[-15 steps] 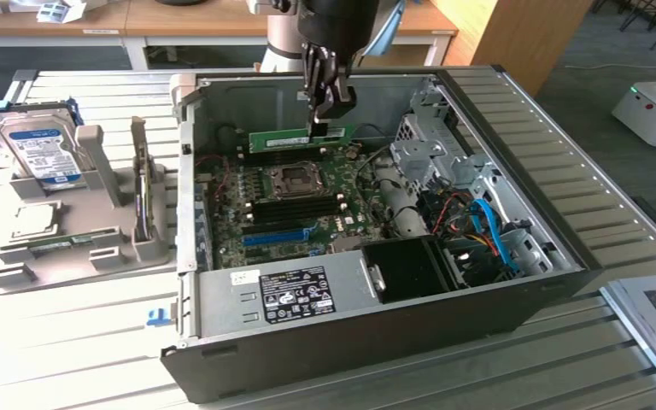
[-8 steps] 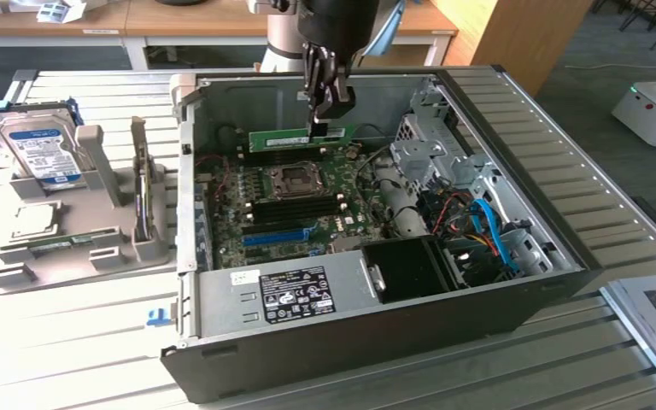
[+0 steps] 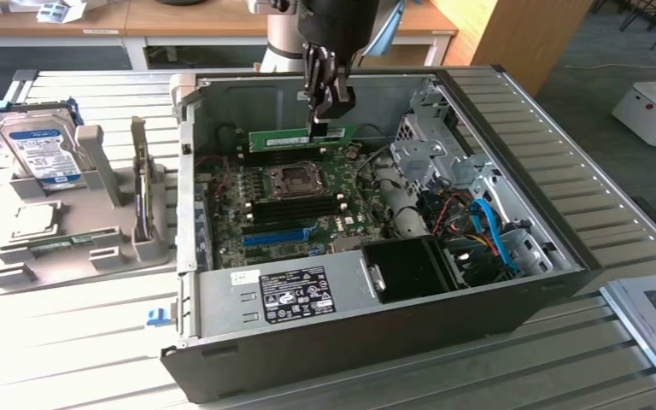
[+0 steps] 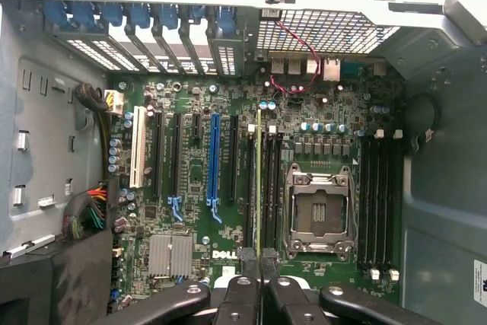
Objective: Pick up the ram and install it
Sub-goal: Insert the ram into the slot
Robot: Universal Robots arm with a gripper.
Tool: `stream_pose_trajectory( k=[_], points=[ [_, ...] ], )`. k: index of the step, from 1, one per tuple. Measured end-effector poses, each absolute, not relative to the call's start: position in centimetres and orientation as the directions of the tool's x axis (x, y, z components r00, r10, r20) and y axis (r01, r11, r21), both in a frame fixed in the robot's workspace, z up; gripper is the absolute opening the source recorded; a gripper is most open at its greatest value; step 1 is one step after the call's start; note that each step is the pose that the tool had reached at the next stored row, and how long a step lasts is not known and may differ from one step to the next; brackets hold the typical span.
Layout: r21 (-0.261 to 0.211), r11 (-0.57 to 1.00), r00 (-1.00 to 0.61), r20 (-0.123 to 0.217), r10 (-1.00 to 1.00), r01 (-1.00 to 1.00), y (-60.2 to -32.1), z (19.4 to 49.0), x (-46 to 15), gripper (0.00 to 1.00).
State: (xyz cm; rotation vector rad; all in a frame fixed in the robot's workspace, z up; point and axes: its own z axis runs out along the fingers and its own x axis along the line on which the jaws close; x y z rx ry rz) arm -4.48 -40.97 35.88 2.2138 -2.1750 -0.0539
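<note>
**Claw [image 3: 330,109] in the open computer case [image 3: 419,342].** Its fingers are pressed onto the top edge of the ram [image 3: 303,137], pinching it. The stick hangs level, straight below the fingertips.

**Wrist view.** The ram shows edge-on as a thin green line running out from btw. the fingers [image 4: 246,264]. It lies along the black memory slots [image 4: 272,188] directly under the claw, w/ the empty chip socket [image 4: 319,215] just beside them. Can't tell whether the stick's lower edge touches a slot.

**Likely risks from here (judgement):**
- (a) The stick looks close to a slot wall, not dead centre. A push down could land it on the ridge btw. two slots & bend or chip it.
- (b) A slight end-to-end tilt would seat one end only.
- (c) The notch may not match the slot key; neither is visible.
- (d) The grip is narrow on a thin edge, so the stick may slip or twist under load.
- (e) The end clips, if closed, would block entry.
</note>
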Motion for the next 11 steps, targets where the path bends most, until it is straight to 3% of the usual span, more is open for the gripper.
stream_pose_trajectory(
  k=[11],
  points=[
    [0.051, -0.018, 0.018, 0.0, -1.0, -0.999, -41.0, 34.4, -4.5, 0.12]
  ],
)
